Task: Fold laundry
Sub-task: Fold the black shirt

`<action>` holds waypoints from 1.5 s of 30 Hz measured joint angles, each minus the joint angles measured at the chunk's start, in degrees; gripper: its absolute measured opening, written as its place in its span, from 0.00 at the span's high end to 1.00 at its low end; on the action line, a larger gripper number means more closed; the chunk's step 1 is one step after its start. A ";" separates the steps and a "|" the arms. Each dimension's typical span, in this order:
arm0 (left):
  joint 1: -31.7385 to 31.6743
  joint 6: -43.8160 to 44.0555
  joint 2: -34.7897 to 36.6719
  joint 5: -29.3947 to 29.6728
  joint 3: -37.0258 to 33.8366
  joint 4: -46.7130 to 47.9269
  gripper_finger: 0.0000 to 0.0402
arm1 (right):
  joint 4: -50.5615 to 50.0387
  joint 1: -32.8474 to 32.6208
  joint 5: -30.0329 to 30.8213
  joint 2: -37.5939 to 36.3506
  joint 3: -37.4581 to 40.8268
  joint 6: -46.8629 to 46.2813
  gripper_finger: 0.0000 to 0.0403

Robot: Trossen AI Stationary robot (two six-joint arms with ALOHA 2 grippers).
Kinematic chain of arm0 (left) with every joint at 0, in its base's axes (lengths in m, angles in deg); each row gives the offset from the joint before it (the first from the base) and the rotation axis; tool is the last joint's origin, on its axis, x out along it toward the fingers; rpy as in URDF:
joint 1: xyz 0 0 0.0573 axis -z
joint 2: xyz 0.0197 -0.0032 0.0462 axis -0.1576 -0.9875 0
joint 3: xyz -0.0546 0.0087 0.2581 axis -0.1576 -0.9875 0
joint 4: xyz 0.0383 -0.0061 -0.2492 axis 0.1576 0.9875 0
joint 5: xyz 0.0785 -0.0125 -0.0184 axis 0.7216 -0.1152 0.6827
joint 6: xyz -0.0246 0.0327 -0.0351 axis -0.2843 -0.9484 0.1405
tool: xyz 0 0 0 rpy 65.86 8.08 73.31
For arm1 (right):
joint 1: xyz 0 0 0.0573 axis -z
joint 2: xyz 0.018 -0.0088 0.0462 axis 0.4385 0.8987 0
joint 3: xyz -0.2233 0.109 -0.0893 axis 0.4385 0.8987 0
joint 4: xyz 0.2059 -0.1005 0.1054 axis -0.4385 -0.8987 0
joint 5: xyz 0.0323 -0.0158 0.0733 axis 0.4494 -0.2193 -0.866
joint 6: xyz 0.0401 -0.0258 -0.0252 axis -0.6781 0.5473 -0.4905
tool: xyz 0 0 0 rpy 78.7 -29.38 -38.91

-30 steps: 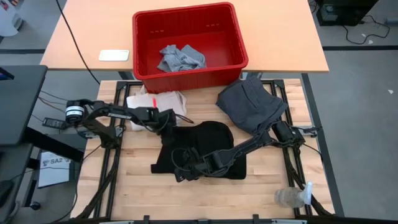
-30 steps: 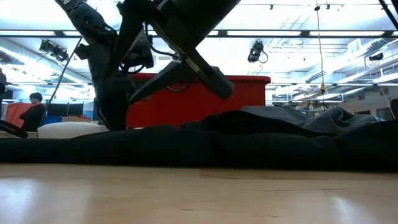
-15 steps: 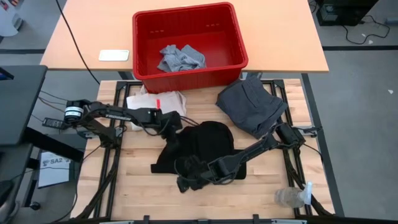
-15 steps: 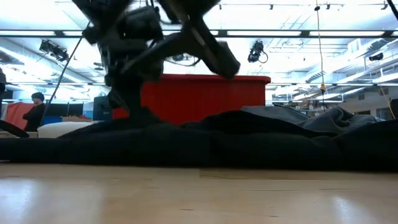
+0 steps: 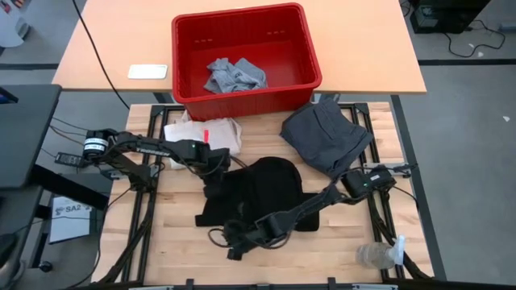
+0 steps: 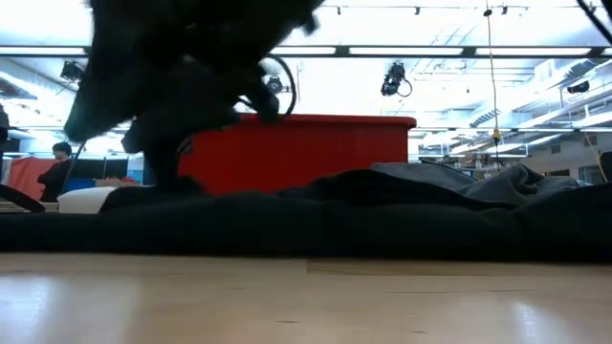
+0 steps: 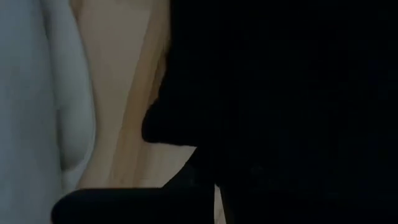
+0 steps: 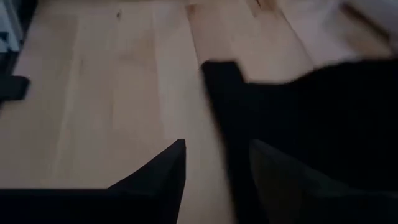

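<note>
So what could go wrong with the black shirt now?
The left gripper is shut at the black garment's upper-left edge; a thin pinch might slip when pulled. The right gripper, fingers apart, sits at the lower edge near the table's front, so dragging could bunch the cloth.

Both hands shift on the black garment (image 5: 262, 189)

My left hand (image 5: 214, 179) has closed on its far-left edge; my right hand (image 5: 234, 244) has slid off the near edge toward the bench (image 5: 339, 242) front.

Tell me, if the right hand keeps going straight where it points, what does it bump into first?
Probably nothing. The right hand is open over bare wooden table, and the black garment lies just beside its path.
</note>
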 joint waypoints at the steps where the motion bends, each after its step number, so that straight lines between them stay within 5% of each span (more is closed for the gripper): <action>1: -0.01 -1.26 0.00 0.07 0.00 0.65 0.98 | -1.34 0.51 0.03 1.54 -2.89 1.90 0.53; 10: -0.01 -3.89 0.46 0.12 -0.02 2.95 0.97 | -16.27 3.77 -3.81 16.15 -25.71 15.40 0.40; 15: -0.01 -3.88 0.46 0.10 -0.02 3.64 0.97 | -15.51 4.18 -5.25 17.23 -24.54 11.62 0.43; 18: -0.01 -3.06 0.46 0.04 -0.02 3.65 0.97 | -15.93 4.54 -6.12 17.52 -24.52 5.06 0.54; 23: -0.01 -1.45 1.75 -0.60 0.38 3.52 0.97 | -15.35 4.54 -5.16 16.96 -24.35 -5.41 0.93; 34: 0.01 -1.25 3.48 -0.81 11.35 2.75 0.97 | -20.99 -1.88 13.30 10.15 -24.33 -28.50 0.98; 45: 0.94 2.07 1.50 -0.67 24.94 -10.28 0.97 | -50.66 -12.23 34.91 4.00 -24.35 -75.24 0.98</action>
